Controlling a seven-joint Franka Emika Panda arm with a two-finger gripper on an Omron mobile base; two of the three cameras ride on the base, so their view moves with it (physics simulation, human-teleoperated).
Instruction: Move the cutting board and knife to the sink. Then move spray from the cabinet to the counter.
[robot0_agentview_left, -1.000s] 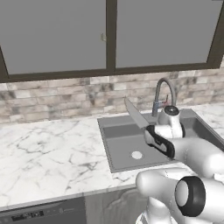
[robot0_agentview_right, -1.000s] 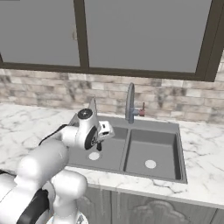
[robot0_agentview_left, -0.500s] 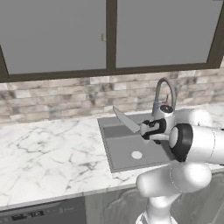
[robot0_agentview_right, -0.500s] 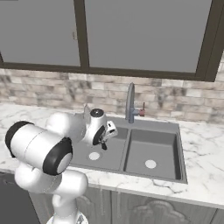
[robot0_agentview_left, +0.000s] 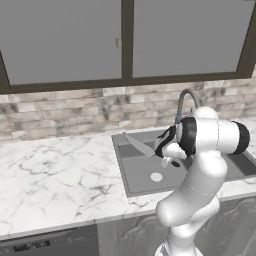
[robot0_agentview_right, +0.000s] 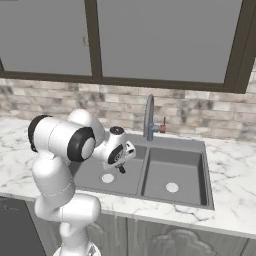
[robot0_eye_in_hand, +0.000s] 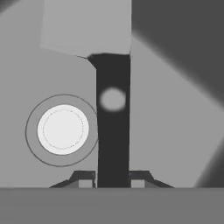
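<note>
A: While the knife (robot0_agentview_left: 141, 146) hangs over the left basin of the sink (robot0_agentview_left: 131, 186), which step would you say is in hand?

B: The carrying of the knife to the sink, I judge. The gripper (robot0_eye_in_hand: 113, 180) has its jaws clamped on the slim black handle, which runs up between the two fingertips (robot0_eye_in_hand: 84, 178) in the hand view, with the pale blade beyond it.

A: And where does the blade point?

B: In the left base view it slants up and to the left from the hand, out toward the far left corner of the basin, well above the basin floor. The knife is not resting on anything; it is held in the air.

A: What lies beneath it?

B: The round white drain (robot0_eye_in_hand: 62, 129) of the left basin, just beside the handle as the hand camera sees it. The faucet (robot0_agentview_right: 149, 118) stands behind, at the far rim between the two basins.

A: I see no cutting board or spray. So what does the next move call for?

B: Lowering the hand until the knife lies close to the basin floor, then parting the jaws to release it flat. The marble worktop (robot0_agentview_left: 55, 175) to the left plays no part yet.
</note>
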